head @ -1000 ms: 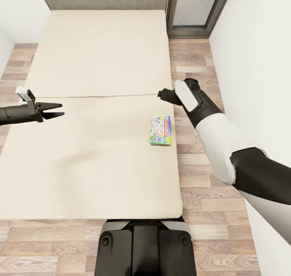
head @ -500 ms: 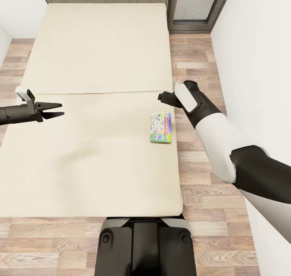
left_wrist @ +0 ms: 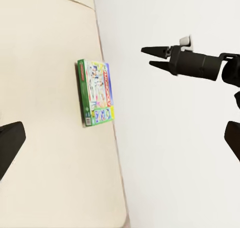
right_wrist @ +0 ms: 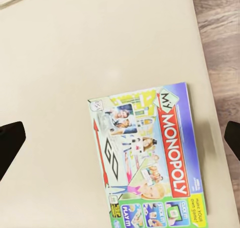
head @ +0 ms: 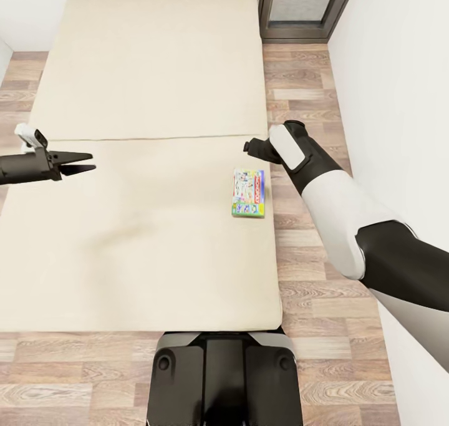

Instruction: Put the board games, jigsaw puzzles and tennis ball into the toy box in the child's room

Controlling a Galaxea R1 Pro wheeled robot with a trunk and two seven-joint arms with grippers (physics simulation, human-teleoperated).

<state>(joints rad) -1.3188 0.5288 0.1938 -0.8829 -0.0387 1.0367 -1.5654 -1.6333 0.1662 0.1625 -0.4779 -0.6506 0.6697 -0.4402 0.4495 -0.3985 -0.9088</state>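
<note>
1. Your left end effector (head: 84, 163) hangs over the left part of the bed (head: 125, 239), its fingers wide apart and empty.
2. The Monopoly board game (head: 249, 193) lies flat near the bed's right edge.
3. Your right end effector (left_wrist: 152, 58) hovers just beyond it, widely parted; I think you should lower straight.

1. The right arm (head: 349, 220) has glossy white shells with black joint sections.
2. The left gripper (head: 78, 163) has black pointed fingers and a small white block behind.
3. The base (head: 224, 376) is dark grey.
</note>
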